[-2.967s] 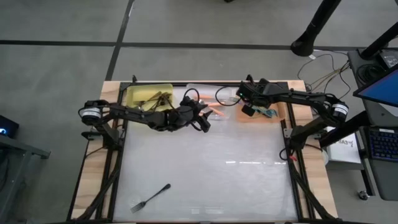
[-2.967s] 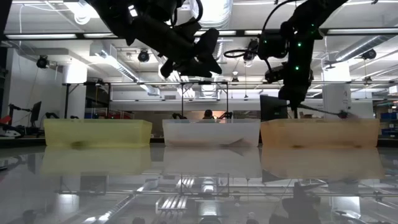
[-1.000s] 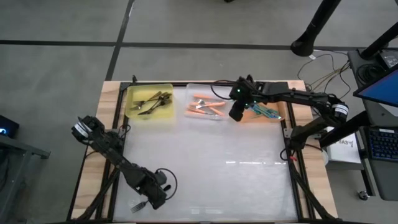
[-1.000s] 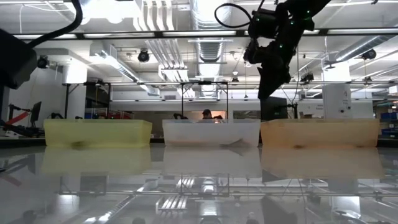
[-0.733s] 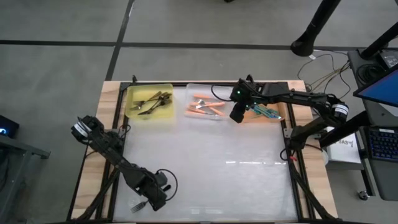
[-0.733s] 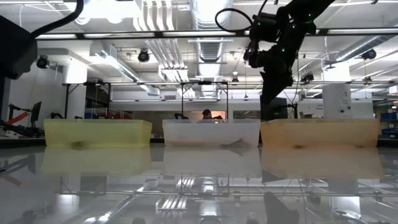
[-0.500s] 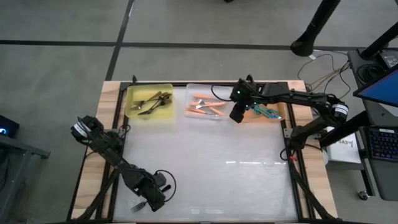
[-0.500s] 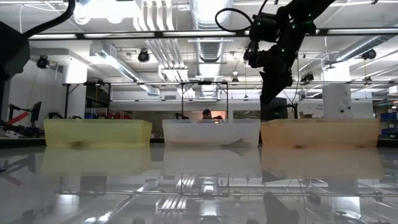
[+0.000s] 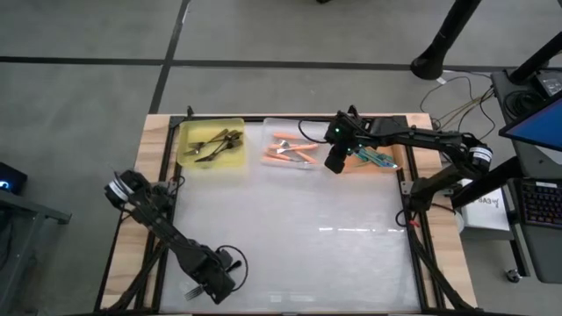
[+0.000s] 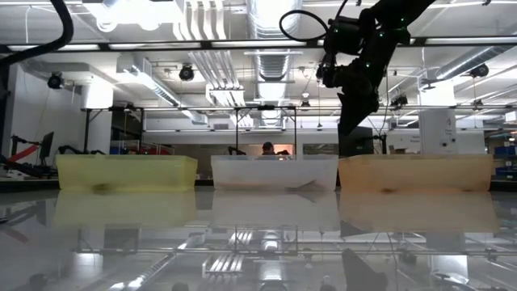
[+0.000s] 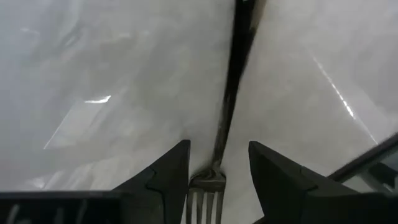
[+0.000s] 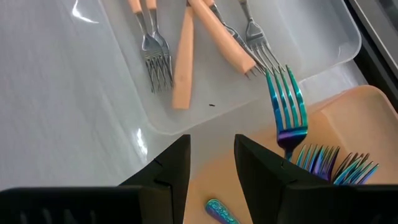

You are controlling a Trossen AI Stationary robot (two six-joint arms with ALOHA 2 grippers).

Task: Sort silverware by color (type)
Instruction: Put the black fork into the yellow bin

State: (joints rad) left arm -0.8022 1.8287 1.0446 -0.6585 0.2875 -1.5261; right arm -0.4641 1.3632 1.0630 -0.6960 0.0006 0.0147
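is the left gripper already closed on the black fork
No, in the left wrist view the left gripper stands open, a finger on each side of the black fork lying flat on the table.

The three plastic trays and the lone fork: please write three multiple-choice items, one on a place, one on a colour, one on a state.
1. Where is the left pincer?
A. near table edge
B. over yellow tray
C. over orange tray

2. What handle colour lies in the clear tray?
A. black
B. orange
C. teal

3. How do the left pincer's fingers stand?
A. shut on the fork
B. open astride the fork
C. out of view

Key: A, the left pincer is low at the near edge; B, orange-handled forks fill the clear middle tray; C is wrong, B: fingers flank the black-handled fork.
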